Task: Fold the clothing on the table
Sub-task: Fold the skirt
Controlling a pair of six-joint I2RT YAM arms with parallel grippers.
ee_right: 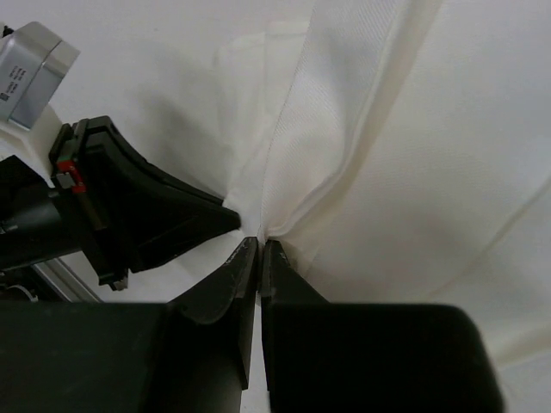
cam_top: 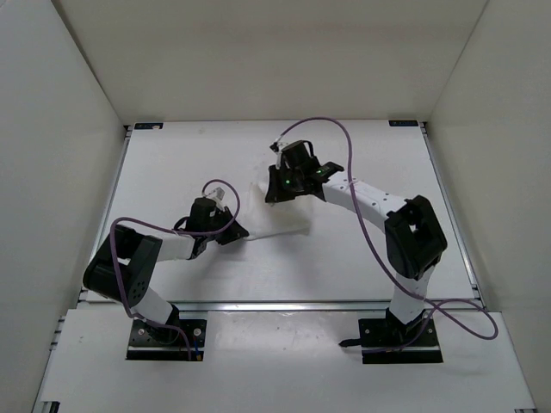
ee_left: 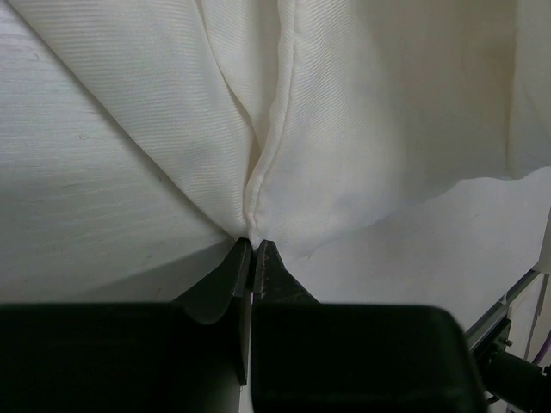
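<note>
Left gripper and right gripper clench the clothing, running diagonally between them.

The clothing lies on the table, left gripper at its near-left, right gripper farther back.

robot arms: 2 | clothing: 1 | table: 1 | purple cables: 2

In front of the clothing and beyond it the desk lies open; over it, the left claw and right claw crowd close together.
</note>
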